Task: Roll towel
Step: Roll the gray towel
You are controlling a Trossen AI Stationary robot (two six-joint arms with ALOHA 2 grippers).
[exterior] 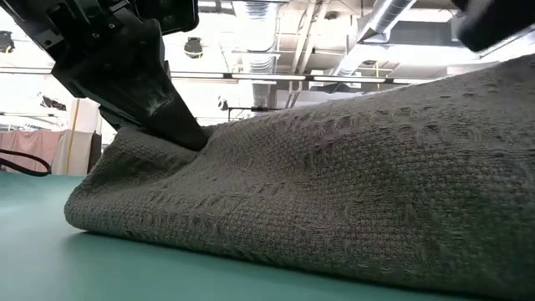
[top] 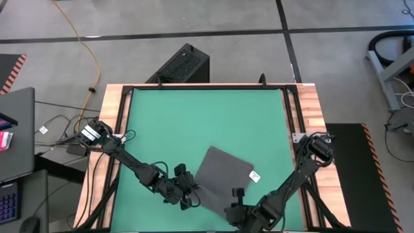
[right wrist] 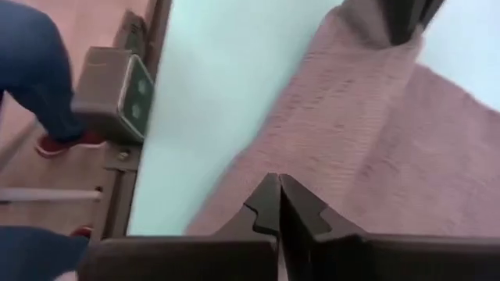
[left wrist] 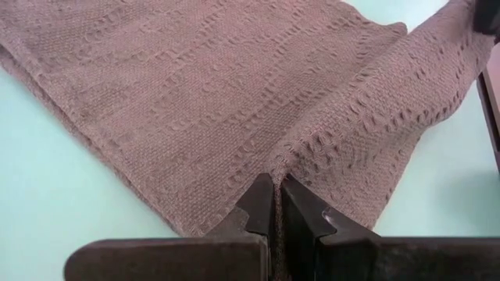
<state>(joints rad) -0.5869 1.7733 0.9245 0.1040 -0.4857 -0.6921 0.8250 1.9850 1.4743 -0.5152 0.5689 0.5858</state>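
The dark grey towel [top: 222, 176] lies on the green mat [top: 194, 116] near the table's near edge, with its small white tag [top: 254, 176] at its right edge. My left gripper [top: 192, 191] is shut on the towel's near left part. My right gripper [top: 237, 206] is shut on its near right part. In the low view the towel [exterior: 334, 192] rises from the mat toward both grippers, and its far part rests on the mat. My left gripper pinches a raised fold of the towel [left wrist: 278, 165] between its two fingers, at the near left edge. The fingers [exterior: 180, 117] slant down from the table's left near side. The cloth puckers up into the pinch, and the rest lies on the mat. My right gripper pinches the towel's near right edge [right wrist: 279, 173] between its two fingers, coming from the table's near right side. The cloth slopes up to it in the low view [exterior: 501, 75]. One layer or several, I cannot tell.
The mat's wooden border [top: 310, 123] and black frame ring the work area. A black box [top: 181, 65] stands beyond the far edge. A person's legs and red shoes [right wrist: 55, 140] show on the floor beside the table. Bare green mat lies beyond the towel.
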